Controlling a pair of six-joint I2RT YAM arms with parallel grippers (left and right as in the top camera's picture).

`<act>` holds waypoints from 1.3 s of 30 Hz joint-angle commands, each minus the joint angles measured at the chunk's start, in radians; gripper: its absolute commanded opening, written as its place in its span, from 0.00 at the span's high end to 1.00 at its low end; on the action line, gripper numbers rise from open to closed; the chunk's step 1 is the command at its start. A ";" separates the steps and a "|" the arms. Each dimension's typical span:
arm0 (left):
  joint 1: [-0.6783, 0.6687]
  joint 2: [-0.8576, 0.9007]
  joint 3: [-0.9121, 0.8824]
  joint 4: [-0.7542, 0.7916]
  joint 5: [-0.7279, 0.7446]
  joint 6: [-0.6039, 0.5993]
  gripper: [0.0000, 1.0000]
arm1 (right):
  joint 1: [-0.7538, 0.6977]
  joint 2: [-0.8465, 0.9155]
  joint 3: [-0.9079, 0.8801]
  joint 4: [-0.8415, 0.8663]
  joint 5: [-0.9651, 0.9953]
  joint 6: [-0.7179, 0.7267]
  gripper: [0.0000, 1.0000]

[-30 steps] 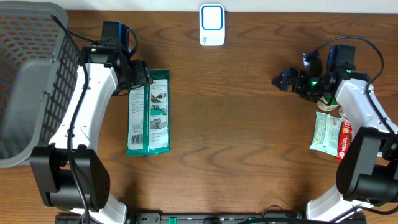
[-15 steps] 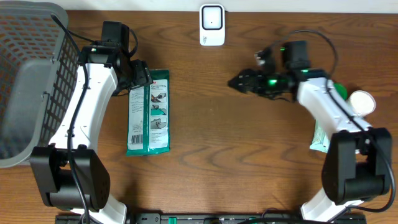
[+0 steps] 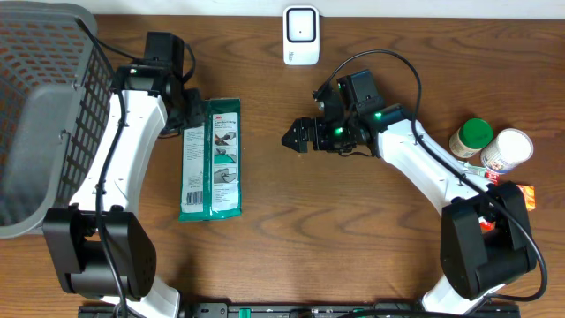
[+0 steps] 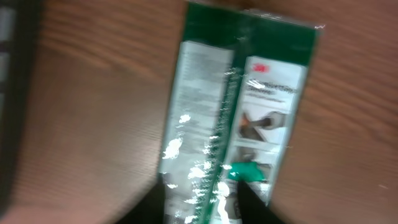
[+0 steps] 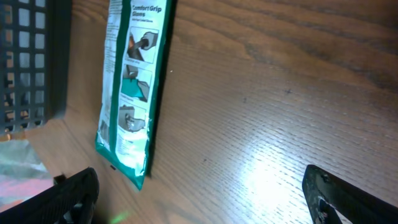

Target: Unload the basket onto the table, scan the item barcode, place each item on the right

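Note:
The item is a flat green and white glove package [image 3: 212, 159] lying lengthwise on the wooden table, left of centre. My left gripper [image 3: 196, 113] is at its far end. In the blurred left wrist view its dark fingers [image 4: 155, 208] are closing in the air above the package [image 4: 249, 93], so my left gripper [image 4: 202, 204] is not holding it. My right gripper [image 3: 296, 140] hovers open over bare wood mid-table, pointing left toward the package [image 5: 134, 81]; nothing lies between its fingertips [image 5: 205, 199]. A white and blue scanner [image 3: 301, 35] stands at the back edge. I cannot make out a barcode.
A dark mesh basket [image 3: 44, 106] fills the left side and shows in the right wrist view as the basket [image 5: 31, 56]. At the far right stand a green-lidded jar [image 3: 470, 137], a white tub [image 3: 508, 150] and a red packet [image 3: 528, 196].
My right arm swung left from the items at the right edge to the middle of the table. My left gripper's jaws closed in the air above the package's far end.

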 commanded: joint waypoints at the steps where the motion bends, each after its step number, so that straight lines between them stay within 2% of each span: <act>1: 0.008 -0.004 -0.037 -0.003 -0.116 -0.006 0.93 | -0.002 0.001 -0.005 -0.003 0.025 0.000 0.01; 9: 0.010 0.072 -0.118 0.127 -0.161 -0.004 0.93 | -0.002 0.001 -0.005 -0.006 0.025 -0.004 0.01; 13: 0.010 0.136 -0.119 0.150 -0.213 -0.008 0.93 | -0.003 0.001 -0.005 -0.007 0.025 -0.019 0.01; 22: 0.011 0.282 -0.119 0.166 -0.211 -0.008 0.93 | -0.003 0.001 -0.005 -0.007 0.029 -0.021 0.01; 28: 0.009 0.302 -0.118 0.114 -0.027 -0.007 0.93 | -0.003 0.001 -0.005 -0.026 0.055 -0.021 0.01; 34: 0.009 0.302 -0.118 0.071 0.162 -0.007 0.93 | -0.002 0.001 -0.005 -0.073 0.009 0.054 0.01; 39: -0.010 0.302 -0.119 0.051 0.194 -0.007 0.93 | -0.001 0.001 -0.026 -0.109 -0.002 0.050 0.05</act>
